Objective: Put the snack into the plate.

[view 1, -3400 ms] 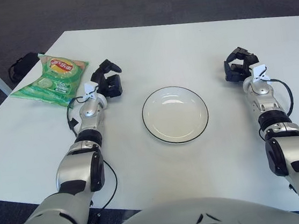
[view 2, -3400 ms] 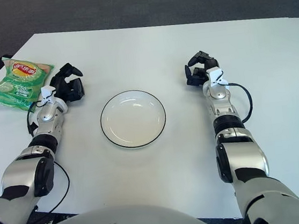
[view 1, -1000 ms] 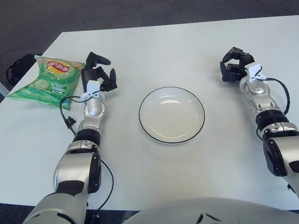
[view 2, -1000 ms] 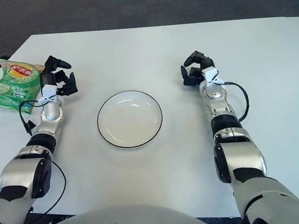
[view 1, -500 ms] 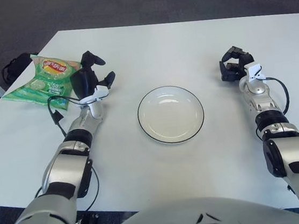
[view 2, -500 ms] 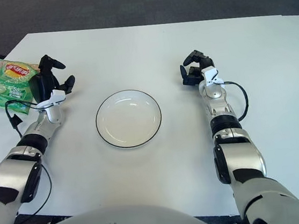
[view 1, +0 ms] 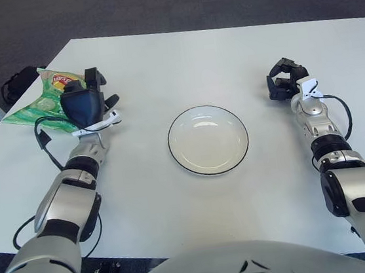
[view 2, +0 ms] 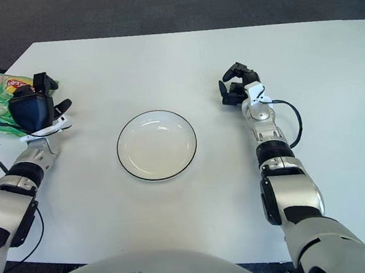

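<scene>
Beneath the left hand (view 1: 84, 105) (fingers spread) lies the snack (view 1: 42, 105).

A white table (view 1: 180, 57) on dark carpet (view 1: 155, 8), black bag (view 1: 18, 81) beside it

We look down and forward from head height in both eye views, side by side, sharing the white table (view 1: 180, 57), plate (view 1: 208, 139) at centre frame.
</scene>
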